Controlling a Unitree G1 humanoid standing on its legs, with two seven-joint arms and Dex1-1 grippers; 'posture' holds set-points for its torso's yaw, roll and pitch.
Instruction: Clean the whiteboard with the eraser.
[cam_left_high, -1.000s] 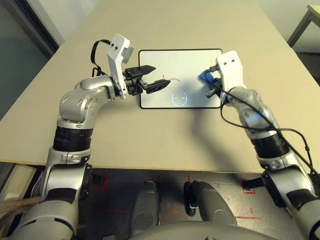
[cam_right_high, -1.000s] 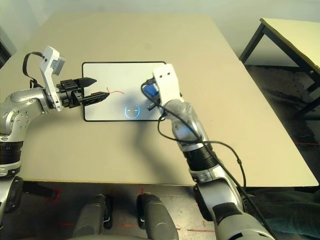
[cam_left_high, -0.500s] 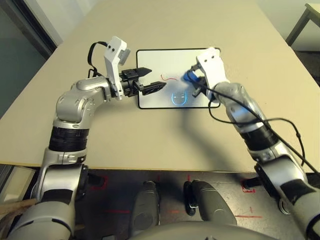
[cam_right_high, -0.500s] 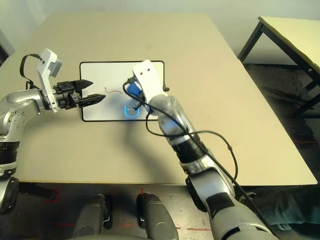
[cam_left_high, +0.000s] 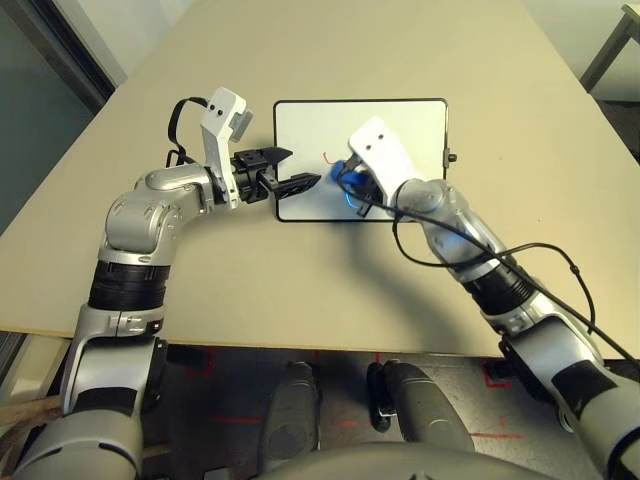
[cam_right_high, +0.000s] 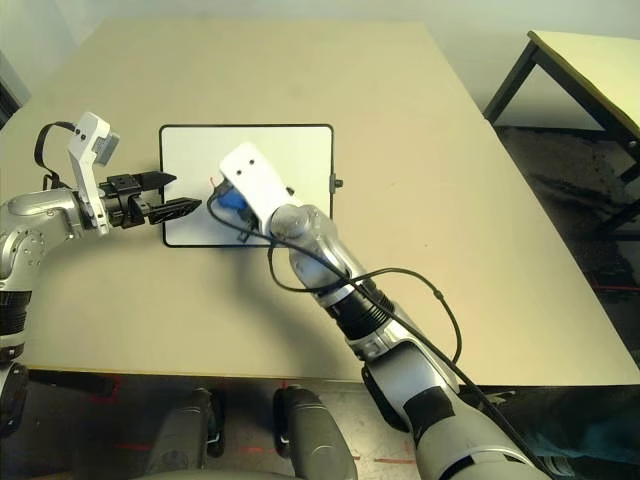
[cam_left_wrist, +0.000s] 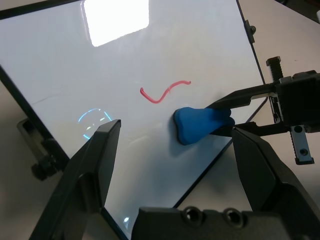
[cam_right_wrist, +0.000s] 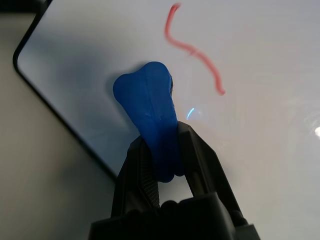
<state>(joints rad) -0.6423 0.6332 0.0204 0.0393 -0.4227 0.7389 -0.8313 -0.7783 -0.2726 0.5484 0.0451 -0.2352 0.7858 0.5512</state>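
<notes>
Whiteboard: the whiteboard (cam_left_high: 400, 130) lies flat on the tan bench (cam_left_high: 300, 280), a white rectangle in a thin black frame, with a small black knob (cam_left_high: 453, 156) on its right edge.
Marks: a red squiggle (cam_left_wrist: 165, 92) sits on the white surface, and a faint blue circular reflection of the robot's lit face lies apart from it, nearer the board's edge.
Eraser: the eraser (cam_right_wrist: 150, 120), a bright blue block with a pinched waist, rests with its broad end on the board's left half, near the front edge, just beside the red squiggle but not on it.
Right end effector: the right end effector (cam_right_wrist: 167, 150) is clamped on the eraser, one black finger on each side of its narrow waist, holding it against the board from the right.
Left end effector: the left end effector (cam_left_high: 290, 170) hovers at the board's left edge, its two black fingers apart and holding nothing; the fingertips (cam_right_high: 185, 207) point toward the eraser and stop a little short of it.
Arms: the left forearm reaches in from the left side of the bench, and the right forearm crosses the board's front edge, with a black cable (cam_left_high: 540, 250) looping along it.
Other furniture: a corner of a second table (cam_right_high: 590, 60) with dark legs stands off to the right.
</notes>
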